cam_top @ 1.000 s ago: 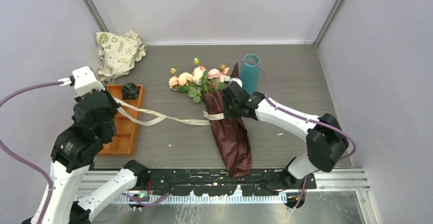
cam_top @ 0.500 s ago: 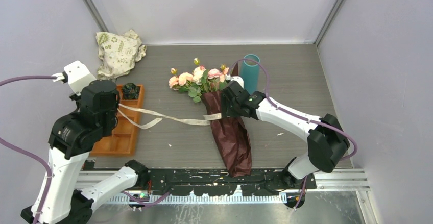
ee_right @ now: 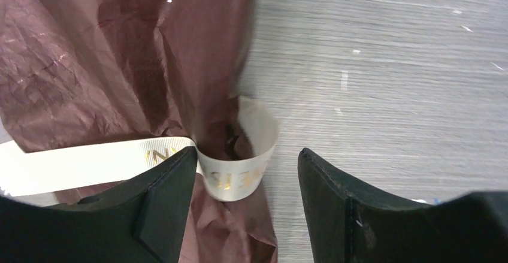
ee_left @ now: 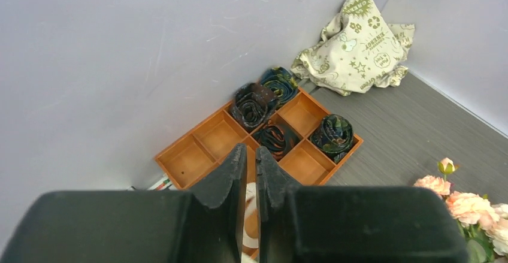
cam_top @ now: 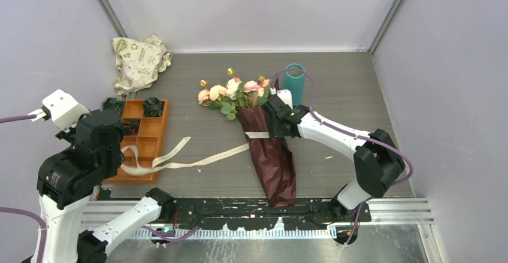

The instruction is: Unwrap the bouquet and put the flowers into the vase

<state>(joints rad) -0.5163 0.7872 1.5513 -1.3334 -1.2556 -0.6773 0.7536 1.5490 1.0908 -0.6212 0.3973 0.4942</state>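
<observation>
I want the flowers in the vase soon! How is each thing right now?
Bouquet of pink, peach and cream roses in dark red crinkly paper: lying down, still wrapped.
Cream ribbon: one loop around the paper, long tail trailing.
Teal-blue cylinder vase: upright, no flowers inside.
Left gripper: shut, empty.
Right gripper: open, around the ribbon loop.
Orange compartment tray: some compartments hold dark rosettes.
White printed cloth bag: crumpled.

Grey wood-grain counter (cam_top: 347,89). Pale lavender walls (cam_top: 251,5) on three sides. Metal corner posts (cam_top: 393,11). Light even, soft shadows.
</observation>
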